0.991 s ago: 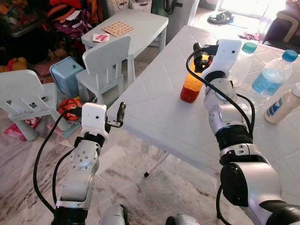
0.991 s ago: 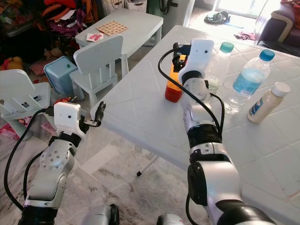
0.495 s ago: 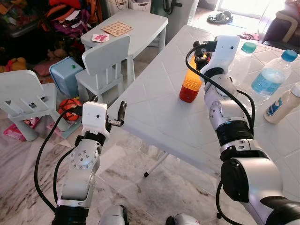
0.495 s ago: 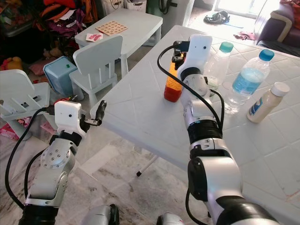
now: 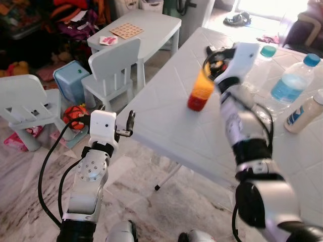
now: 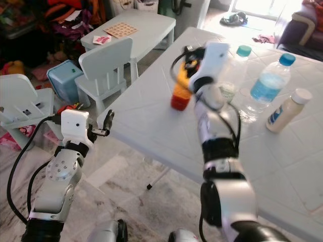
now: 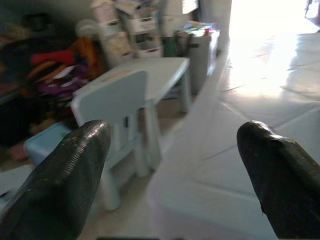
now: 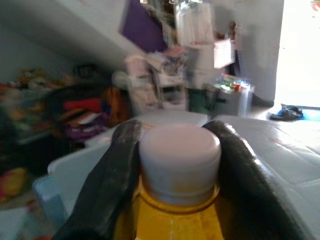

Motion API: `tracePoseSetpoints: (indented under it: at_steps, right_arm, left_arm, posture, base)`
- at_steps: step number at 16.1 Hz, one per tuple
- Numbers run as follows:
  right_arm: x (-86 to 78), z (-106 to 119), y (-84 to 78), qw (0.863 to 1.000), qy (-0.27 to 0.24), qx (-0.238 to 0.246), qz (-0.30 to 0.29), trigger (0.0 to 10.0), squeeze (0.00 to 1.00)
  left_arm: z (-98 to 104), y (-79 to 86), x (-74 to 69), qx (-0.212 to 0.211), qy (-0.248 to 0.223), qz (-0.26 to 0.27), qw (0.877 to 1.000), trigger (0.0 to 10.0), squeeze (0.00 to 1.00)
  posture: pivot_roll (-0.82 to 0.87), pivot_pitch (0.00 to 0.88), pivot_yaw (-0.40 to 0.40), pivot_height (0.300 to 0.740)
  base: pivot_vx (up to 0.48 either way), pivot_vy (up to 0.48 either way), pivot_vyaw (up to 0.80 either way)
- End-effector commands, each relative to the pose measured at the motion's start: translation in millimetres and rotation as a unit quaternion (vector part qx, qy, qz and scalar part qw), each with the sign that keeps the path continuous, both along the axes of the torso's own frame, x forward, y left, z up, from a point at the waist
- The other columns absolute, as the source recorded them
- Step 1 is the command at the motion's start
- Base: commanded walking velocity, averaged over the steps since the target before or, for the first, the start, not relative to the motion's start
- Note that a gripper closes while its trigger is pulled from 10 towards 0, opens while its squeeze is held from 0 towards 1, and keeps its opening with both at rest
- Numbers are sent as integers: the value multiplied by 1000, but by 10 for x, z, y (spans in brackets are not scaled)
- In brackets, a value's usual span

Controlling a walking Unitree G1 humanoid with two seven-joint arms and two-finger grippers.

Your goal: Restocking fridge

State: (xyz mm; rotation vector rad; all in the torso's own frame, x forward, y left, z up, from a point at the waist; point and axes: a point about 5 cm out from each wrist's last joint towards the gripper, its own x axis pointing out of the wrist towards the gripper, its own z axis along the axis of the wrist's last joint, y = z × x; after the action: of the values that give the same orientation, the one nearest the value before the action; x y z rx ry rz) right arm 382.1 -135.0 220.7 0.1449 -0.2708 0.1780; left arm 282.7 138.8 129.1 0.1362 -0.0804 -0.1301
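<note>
An orange juice bottle with a white cap is at the middle of the white table, tilted slightly. My right gripper is shut on its neck; in the right wrist view both black fingers press against the cap above the yellow body. The right arm is blurred by motion. My left gripper stands open in the air off the table's near left edge, with nothing between its fingers.
Two water bottles and a white squeeze bottle stand at the table's right. A small white chair, a low children's table, a blue bin and toys crowd the floor to the left.
My right gripper has moved the orange bottle a little to the left across the table. The left arm has stayed almost still.
</note>
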Motion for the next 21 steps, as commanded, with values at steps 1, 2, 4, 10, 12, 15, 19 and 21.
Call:
tracePoseSetpoints:
  at_steps: [1,2,4,10,12,15,19,21]
  right_arm:
    - [-72,72,45,999,-27,-2,24,0,0]
    - [-217,59,26,997,-47,-24,48,0,0]
    - [-401,66,20,995,-62,-30,72,0,0]
    - [-751,47,260,987,-84,-68,118,10000,0]
    - [-771,21,250,988,-74,-69,119,10000,0]
    - [-777,24,234,988,-69,-74,117,10000,0]
    - [-782,65,260,986,-76,-77,125,10000,0]
    - [-785,73,268,986,-76,-77,128,10000,0]
  left_arm:
    - [-29,31,18,10,7,16,1000,10000,0]
    - [1,74,38,13,-1,32,999,10000,0]
    - [0,157,65,13,-3,68,998,10000,0]
    - [-33,163,90,27,-11,103,994,10000,0]
    - [-42,201,109,25,-14,129,991,10000,0]
    - [-24,173,139,15,-13,130,991,10000,0]
    - [-31,176,140,27,-22,132,991,10000,0]
    - [-31,175,143,28,-22,132,991,10000,0]
  posture:
    - [138,20,-21,740]
    - [137,3,-26,740]
    - [122,0,-27,740]
    - [108,0,-10,740]
    - [110,0,-11,740]
    - [109,0,-8,740]
    - [105,0,-9,740]
    - [104,0,-12,740]
  base:
    - [0,0,0]
    - [0,0,0]
    - [0,0,0]
    - [0,0,240]
    - [0,0,800]
    - [0,0,800]
    - [0,360,800]
    - [0,480,800]
